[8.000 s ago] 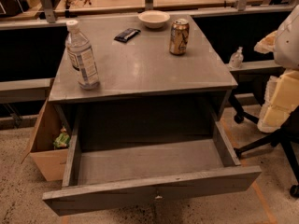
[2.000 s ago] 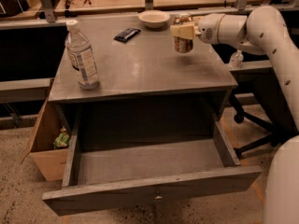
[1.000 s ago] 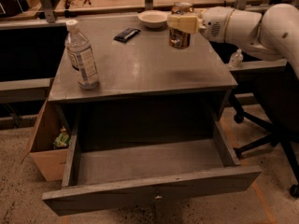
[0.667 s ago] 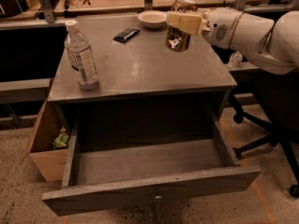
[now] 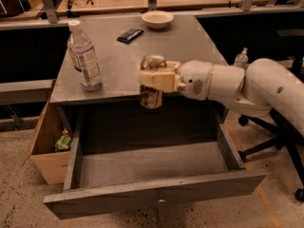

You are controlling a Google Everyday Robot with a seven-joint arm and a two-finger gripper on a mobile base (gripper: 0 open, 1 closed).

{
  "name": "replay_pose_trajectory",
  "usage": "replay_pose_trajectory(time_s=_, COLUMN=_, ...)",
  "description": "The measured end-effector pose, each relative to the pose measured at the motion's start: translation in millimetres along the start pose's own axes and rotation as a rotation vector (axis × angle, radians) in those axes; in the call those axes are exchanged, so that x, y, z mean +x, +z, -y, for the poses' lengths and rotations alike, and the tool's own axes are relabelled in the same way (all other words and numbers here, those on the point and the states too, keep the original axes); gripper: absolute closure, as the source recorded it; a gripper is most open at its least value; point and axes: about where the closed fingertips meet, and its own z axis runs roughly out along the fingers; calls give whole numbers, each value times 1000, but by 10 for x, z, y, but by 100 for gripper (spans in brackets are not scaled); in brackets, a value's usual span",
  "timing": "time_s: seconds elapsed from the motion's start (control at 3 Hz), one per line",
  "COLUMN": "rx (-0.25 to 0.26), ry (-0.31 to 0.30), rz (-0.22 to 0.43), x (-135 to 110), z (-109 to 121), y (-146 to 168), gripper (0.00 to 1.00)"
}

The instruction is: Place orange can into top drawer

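Note:
The orange can (image 5: 151, 97) is a coppery drink can with a silver top. My gripper (image 5: 156, 80) is shut on it, cream fingers (image 5: 153, 79) wrapped round its middle. The can hangs upright in the air just past the grey table's front edge, above the back of the open top drawer (image 5: 156, 165). The drawer is pulled far out, its inside bare, with a small knob at the middle of its front. My white arm (image 5: 247, 87) reaches in from the right.
On the grey table (image 5: 123, 56) stand a clear water bottle (image 5: 84, 58) at the left, a black flat object (image 5: 129, 35) and a white bowl (image 5: 157, 18) at the back. A cardboard box (image 5: 45, 146) sits left of the drawer. A chair base (image 5: 270, 146) is at the right.
The gripper has carried the can from the table's back right, forward and down to the left, to just above the open drawer.

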Motion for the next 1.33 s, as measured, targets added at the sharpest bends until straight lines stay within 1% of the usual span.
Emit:
replay_pose_trajectory(time_s=0.33, rx=-9, ry=8, rz=-11, x=53, z=-41, y=36, gripper=100)
replay_pose_trajectory(time_s=0.67, rx=-44, ry=-1, rz=1, x=147, z=-98, y=83, gripper=100)
replay_pose_trajectory(time_s=1.0, rx=-122, ry=17, rz=40, x=476, z=-239, y=255, gripper=100)
replay_pose_trajectory(time_s=1.33, rx=-220, ry=27, rz=67, x=904, z=-404, y=468, gripper=100)
